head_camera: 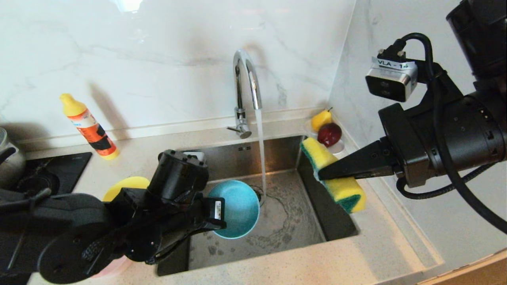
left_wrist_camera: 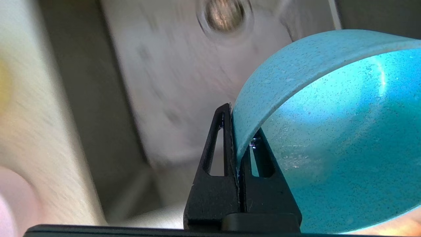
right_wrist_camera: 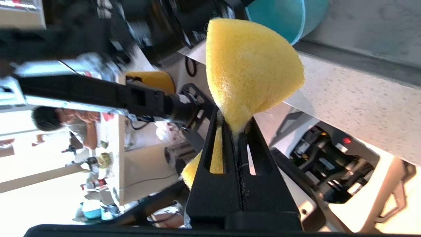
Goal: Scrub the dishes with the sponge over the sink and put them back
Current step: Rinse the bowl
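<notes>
My left gripper (left_wrist_camera: pixel 240 131) is shut on the rim of the light blue bowl (left_wrist_camera: pixel 329 131), one finger outside the wall and one inside. In the head view that blue bowl (head_camera: pixel 237 208) hangs tilted over the left half of the sink (head_camera: pixel 293 225), just left of the water stream. My right gripper (head_camera: pixel 328 172) is shut on the sponge (head_camera: pixel 348 190) and holds it above the sink's right edge; the sponge (right_wrist_camera: pixel 250 72) is pinched thin between the jaws. The yellow bowl (head_camera: pixel 126 184) and the pink bowl (head_camera: pixel 115 267) sit on the left counter, mostly hidden by my left arm.
Water runs from the faucet (head_camera: pixel 245 79) into the basin near the drain (left_wrist_camera: pixel 225 14). A saucer with a pear and a red fruit (head_camera: pixel 326 128) stands in the back right corner. A detergent bottle (head_camera: pixel 89 126), a hob (head_camera: pixel 51 170) and a steel pot (head_camera: pixel 8 158) are at the left.
</notes>
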Controlling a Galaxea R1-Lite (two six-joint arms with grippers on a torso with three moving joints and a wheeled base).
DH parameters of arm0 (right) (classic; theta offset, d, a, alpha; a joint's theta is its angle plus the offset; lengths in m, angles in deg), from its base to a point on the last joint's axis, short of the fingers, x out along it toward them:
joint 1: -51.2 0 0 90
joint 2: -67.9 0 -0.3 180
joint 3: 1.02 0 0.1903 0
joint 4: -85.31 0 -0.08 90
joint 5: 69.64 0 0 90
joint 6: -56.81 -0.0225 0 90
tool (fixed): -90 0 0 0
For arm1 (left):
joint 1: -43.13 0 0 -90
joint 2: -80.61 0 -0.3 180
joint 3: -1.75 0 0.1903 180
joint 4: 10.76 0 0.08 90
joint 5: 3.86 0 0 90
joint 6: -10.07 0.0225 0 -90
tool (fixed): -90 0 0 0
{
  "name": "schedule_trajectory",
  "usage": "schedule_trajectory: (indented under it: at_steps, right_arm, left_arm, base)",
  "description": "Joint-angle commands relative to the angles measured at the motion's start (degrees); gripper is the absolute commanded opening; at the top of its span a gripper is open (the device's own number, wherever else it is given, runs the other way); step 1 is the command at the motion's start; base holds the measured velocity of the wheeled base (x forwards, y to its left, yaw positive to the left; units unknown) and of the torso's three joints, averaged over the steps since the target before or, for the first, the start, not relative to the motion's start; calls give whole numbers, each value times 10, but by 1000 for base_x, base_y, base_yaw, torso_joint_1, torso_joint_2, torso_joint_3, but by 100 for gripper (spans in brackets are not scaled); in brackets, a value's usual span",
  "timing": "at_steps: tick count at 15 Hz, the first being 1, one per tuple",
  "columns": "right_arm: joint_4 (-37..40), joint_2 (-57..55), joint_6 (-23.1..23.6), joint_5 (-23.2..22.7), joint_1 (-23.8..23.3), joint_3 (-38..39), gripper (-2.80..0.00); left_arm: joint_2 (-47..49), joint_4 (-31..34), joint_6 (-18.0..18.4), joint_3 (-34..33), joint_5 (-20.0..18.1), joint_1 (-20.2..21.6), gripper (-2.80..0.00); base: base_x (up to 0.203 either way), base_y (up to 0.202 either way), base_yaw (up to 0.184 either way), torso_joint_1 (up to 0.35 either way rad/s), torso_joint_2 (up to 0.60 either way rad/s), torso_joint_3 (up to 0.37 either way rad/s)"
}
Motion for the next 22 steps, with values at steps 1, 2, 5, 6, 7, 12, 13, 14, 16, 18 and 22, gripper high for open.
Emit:
schedule_trajectory:
  at_steps: [1, 2, 5, 6, 7, 12, 13, 14, 16, 18, 22]
  right_arm:
    - [1, 15, 1, -1, -3, 14, -280]
    - [1, 17, 2, -1, -4, 17, -280]
    - [-3, 21, 11, 0, -5, 30, -280]
    - [-3, 22, 18, 0, -5, 37, -280]
    - [-4, 26, 24, 0, -5, 45, -280]
    - [-6, 41, 70, 0, -5, 81, -280]
    - [-6, 40, 70, 1, -5, 81, -280]
    - [-6, 39, 70, 1, -6, 80, -280]
    - [-6, 39, 70, 2, -7, 83, -280]
    - [-6, 37, 69, 2, -7, 89, -280]
    - [-13, 37, 69, 2, -7, 100, -280]
  left_arm:
    - [14, 135, -55, 79, -53, 19, -280]
    - [28, 181, -82, 121, -69, 30, -280]
    - [99, 276, -149, 244, -85, 56, -280]
    - [128, 308, -167, 283, -87, 60, -280]
    - [155, 340, -188, 322, -88, 63, -280]
    - [244, 385, -241, 439, -93, 67, -280]
    - [256, 386, -249, 460, -92, 68, -280]
    - [263, 386, -258, 476, -92, 69, -280]
    - [284, 387, -271, 501, -91, 69, -280]
    - [305, 387, -279, 518, -91, 72, -280]
    - [339, 391, -293, 556, -89, 84, -280]
  base:
    - [0, 0, 0, 0, 0, 0]
    - [0, 0, 0, 0, 0, 0]
    - [0, 0, 0, 0, 0, 0]
    - [0, 0, 0, 0, 0, 0]
    - [0, 0, 0, 0, 0, 0]
    - [0, 0, 0, 0, 0, 0]
    - [0, 0, 0, 0, 0, 0]
    - [0, 0, 0, 0, 0, 0]
    - [0, 0, 0, 0, 0, 0]
    - [0, 0, 0, 0, 0, 0]
    - [0, 0, 0, 0, 0, 0]
